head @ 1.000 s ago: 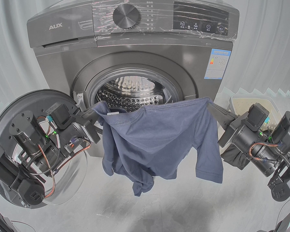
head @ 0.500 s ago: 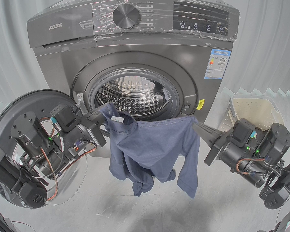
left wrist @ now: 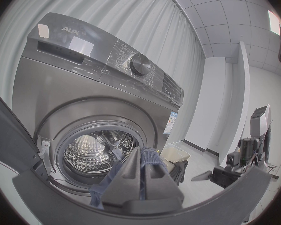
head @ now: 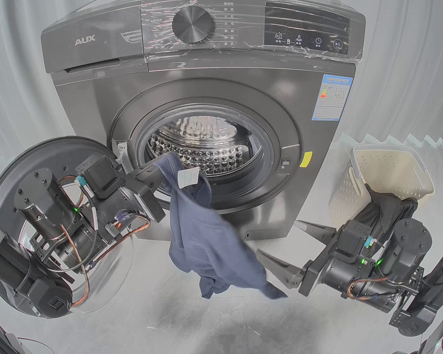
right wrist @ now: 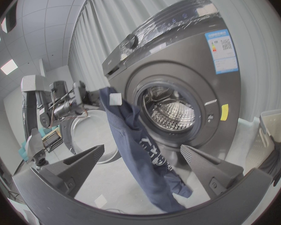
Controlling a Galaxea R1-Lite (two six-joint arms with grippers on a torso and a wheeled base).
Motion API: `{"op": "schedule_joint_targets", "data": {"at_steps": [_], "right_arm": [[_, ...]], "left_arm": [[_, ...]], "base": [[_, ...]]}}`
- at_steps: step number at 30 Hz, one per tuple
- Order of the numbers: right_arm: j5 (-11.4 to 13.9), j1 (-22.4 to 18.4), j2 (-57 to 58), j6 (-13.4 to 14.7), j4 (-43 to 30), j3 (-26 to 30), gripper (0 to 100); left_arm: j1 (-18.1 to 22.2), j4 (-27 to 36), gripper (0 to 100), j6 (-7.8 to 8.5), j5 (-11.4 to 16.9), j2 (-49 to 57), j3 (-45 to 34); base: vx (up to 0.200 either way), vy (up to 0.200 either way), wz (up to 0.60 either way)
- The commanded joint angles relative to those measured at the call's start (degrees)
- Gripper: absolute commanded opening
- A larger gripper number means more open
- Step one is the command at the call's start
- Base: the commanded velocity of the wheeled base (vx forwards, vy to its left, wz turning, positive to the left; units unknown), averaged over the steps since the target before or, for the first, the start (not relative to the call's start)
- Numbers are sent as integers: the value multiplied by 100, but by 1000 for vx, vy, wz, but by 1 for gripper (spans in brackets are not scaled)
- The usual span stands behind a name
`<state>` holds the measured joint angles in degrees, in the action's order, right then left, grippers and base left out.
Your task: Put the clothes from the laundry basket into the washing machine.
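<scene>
Grey curtain [head: 15,74], pale floor [head: 147,325]. An open washing machine [head: 206,74] stands beside a laundry basket [head: 394,165]. A navy shirt [head: 206,242], probably light and floppy, hangs before the drum [head: 202,141], collar pinched in the fingers of the left gripper [head: 156,168]; those of the right gripper [head: 279,240] gape empty.

navy tee [head: 206,242] w/ white tag [head: 188,177], grey washer [head: 98,94], cream basket [head: 394,168]

Head view looks down on the washing machine [head: 206,82] — wrist views face it low, either side.
</scene>
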<state>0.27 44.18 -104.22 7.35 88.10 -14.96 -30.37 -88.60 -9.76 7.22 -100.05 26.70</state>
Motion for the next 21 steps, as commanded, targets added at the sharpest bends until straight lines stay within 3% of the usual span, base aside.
{"op": "schedule_joint_targets", "data": {"at_steps": [1,14,21], "right_arm": [[-27,275,-266,38,5,125,100],[-71,223,-995,38,5,-385,100],[-18,346,-1619,-32,5,-1220,100]], "left_arm": [[-39,-8,0,18,-1,47,-24],[-171,-8,0,45,8,20,-42],[-259,-8,0,45,8,38,-15]], "base": [[0,0,0],[0,0,0],[0,0,0]]}}
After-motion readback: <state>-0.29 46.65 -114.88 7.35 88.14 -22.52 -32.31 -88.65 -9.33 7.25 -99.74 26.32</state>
